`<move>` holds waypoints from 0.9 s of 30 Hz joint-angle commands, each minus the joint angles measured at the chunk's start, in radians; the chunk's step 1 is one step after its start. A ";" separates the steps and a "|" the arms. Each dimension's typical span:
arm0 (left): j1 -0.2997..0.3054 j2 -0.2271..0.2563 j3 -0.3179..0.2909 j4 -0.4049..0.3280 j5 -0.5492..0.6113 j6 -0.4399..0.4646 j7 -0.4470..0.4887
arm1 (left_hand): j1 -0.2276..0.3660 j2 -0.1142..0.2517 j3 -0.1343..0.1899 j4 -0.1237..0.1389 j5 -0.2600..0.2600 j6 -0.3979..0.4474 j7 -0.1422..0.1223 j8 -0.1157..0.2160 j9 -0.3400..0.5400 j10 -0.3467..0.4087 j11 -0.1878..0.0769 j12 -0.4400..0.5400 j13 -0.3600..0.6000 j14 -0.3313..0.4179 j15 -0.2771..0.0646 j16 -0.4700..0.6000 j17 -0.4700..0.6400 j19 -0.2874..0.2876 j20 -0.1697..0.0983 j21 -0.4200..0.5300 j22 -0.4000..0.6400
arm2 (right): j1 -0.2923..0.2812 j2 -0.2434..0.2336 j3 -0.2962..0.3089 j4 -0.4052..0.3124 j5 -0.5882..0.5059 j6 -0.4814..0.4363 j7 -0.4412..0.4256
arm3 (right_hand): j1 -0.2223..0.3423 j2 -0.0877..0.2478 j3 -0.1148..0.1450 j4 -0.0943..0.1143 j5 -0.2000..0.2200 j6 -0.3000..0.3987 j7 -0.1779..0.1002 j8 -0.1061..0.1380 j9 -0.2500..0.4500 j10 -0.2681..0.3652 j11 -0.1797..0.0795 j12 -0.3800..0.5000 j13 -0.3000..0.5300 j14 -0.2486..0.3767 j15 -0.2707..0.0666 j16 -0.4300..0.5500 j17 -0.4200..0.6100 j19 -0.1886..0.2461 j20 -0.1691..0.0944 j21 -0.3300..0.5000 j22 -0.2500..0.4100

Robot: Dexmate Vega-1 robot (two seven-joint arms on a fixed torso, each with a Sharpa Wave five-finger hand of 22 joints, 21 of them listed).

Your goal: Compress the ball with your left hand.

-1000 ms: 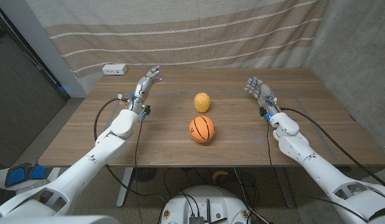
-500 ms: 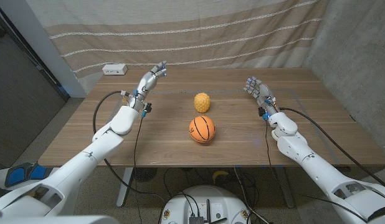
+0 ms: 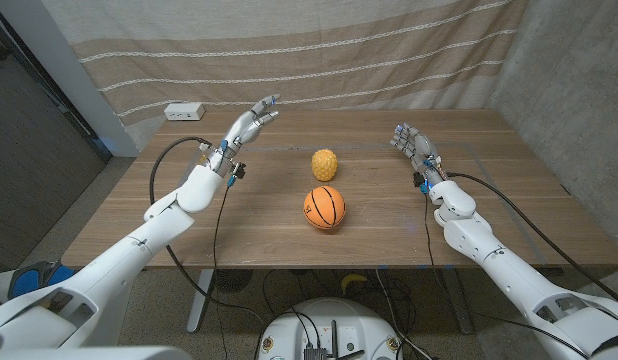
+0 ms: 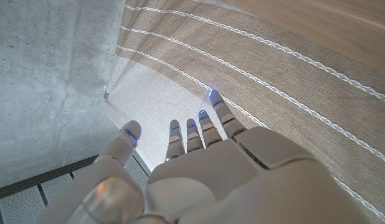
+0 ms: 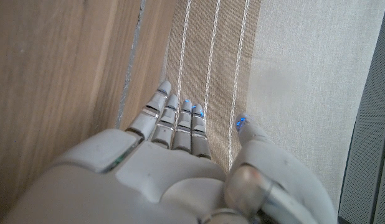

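An orange basketball (image 3: 325, 207) sits on the wooden table (image 3: 139, 220) near its middle, with a smaller yellow bumpy ball (image 3: 324, 163) just behind it. My left hand (image 3: 249, 122) is raised above the table's back left part, fingers spread and empty, well to the left of both balls. In the left wrist view that left hand (image 4: 205, 168) points its fingers (image 4: 199, 127) at the striped curtain. My right hand (image 3: 414, 145) stands open over the right side of the table, fingers apart, holding nothing. The right wrist view looks past my right hand (image 5: 174, 162) at wood and curtain.
A white power strip (image 3: 184, 112) lies at the table's back left corner. A striped beige curtain (image 3: 319, 50) hangs behind the table. Black cables (image 3: 179, 165) run along both arms.
My left hand has risen and swung further back and to the right, toward the curtain. The right hand and both balls have stayed put.
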 commanded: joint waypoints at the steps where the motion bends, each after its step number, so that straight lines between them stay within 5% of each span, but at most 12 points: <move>1: -0.044 0.021 0.025 0.007 0.117 -0.074 0.000 | 0.012 0.015 0.002 -0.006 -0.001 0.013 0.001 0.000 0.005 0.010 -0.005 0.006 0.005 0.006 -0.008 -0.002 0.004 0.013 -0.001 -0.006 0.003 | -0.009 0.001 -0.003 -0.013 -0.018 0.005 -0.028 | 0.005 -0.002 0.001 -0.011 0.005 0.011 0.001 0.001 0.005 0.008 0.002 0.003 -0.001 0.009 0.001 0.006 0.001 0.007 0.000 0.002 0.005; 27: -0.128 0.023 0.068 0.062 0.194 -0.246 -0.087 | 0.004 0.019 0.002 -0.019 -0.004 0.024 -0.017 -0.004 0.006 0.025 -0.012 0.004 0.006 0.016 -0.019 -0.006 0.006 0.025 -0.007 -0.011 0.004 | -0.035 0.003 0.000 -0.037 -0.040 0.027 -0.069 | 0.001 0.000 0.000 -0.025 0.010 0.013 0.001 -0.001 0.005 0.010 0.003 0.001 -0.005 0.008 0.001 0.006 -0.001 0.008 0.000 0.000 0.005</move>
